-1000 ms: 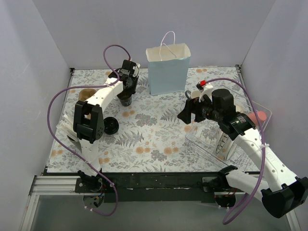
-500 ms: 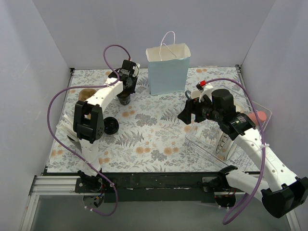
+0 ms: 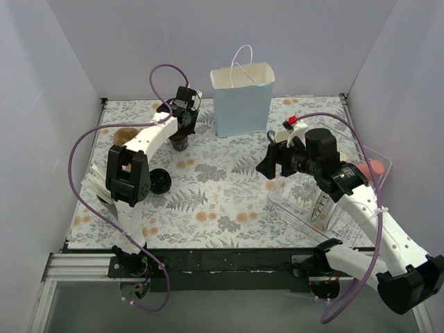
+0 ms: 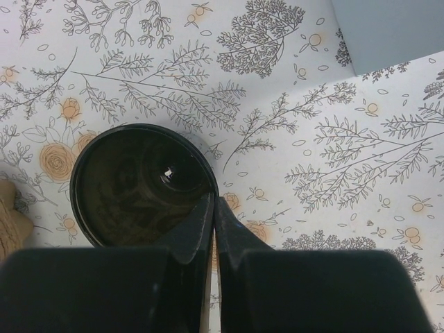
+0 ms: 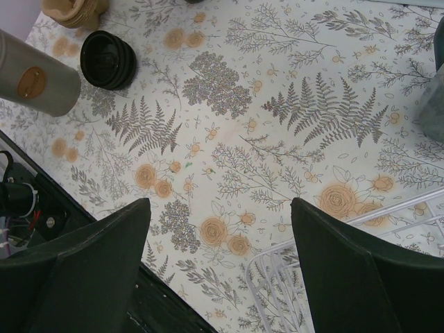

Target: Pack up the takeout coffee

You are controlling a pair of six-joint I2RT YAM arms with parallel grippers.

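Observation:
The takeout coffee [image 3: 181,143], a small dark brown paper cup, stands on the floral cloth left of the light-blue paper bag [image 3: 243,100]. In the left wrist view the cup [image 4: 132,187] is open-topped with dark liquid inside. My left gripper [image 3: 182,132] is over it, and its jaws [image 4: 214,199] pinch the cup's right rim, one finger inside and one outside. The round black lid [image 3: 160,182] lies apart on the cloth, also in the right wrist view [image 5: 107,59]. My right gripper [image 3: 272,166] hangs open and empty above the cloth [image 5: 218,201].
A clear plastic tray [image 3: 326,201] with a white wire rim [image 5: 312,277] sits at the right. A tall grey cup [image 5: 35,83] lies near the lid. A brown lumpy object [image 3: 125,135] sits at the far left. The bag's corner [image 4: 388,28] is near the cup.
The cup under my left gripper has shifted slightly. The right arm has not moved.

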